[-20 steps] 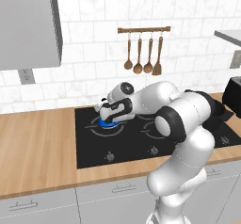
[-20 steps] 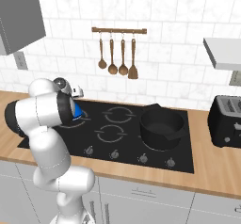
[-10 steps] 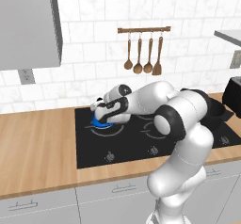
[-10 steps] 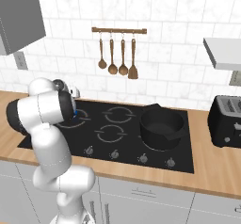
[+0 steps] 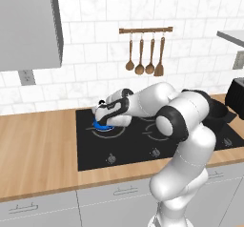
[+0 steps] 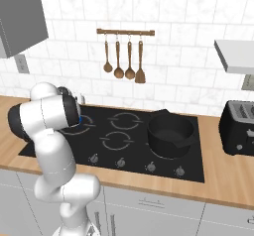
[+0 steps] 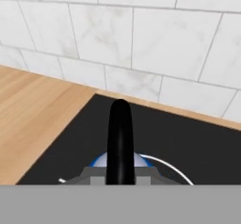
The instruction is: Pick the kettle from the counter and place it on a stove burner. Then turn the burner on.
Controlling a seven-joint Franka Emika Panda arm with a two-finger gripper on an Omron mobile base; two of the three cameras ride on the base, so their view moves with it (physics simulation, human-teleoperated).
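The blue kettle (image 5: 101, 125) is at the back-left stove burner (image 5: 113, 132) of the black cooktop (image 5: 95, 154), partly hidden by my hand. My gripper (image 5: 102, 116) is shut on its black arched handle (image 7: 120, 133), which stands upright between the fingertips (image 7: 95, 176) in the hand view, with the blue body (image 7: 100, 161) just below. The burner's ring (image 7: 175, 169) curves out from under the kettle. I cannot tell whether the kettle rests on the glass or hangs just above it. In the right base view a blue sliver of kettle (image 6: 79, 119) peeks past my arm. The wooden counter (image 5: 38, 145) lies to the left.
A big black pot (image 6: 169, 133) sits on the right side of the cooktop. Knobs (image 6: 119, 163) line its front edge. A dark toaster (image 6: 240, 126) stands at the far right. Wooden utensils hang on a rail (image 5: 145, 30) on the tiled wall behind.
The hand with the kettle has edged slightly left over the burner; less of the blue shows past the arm in the right base view.
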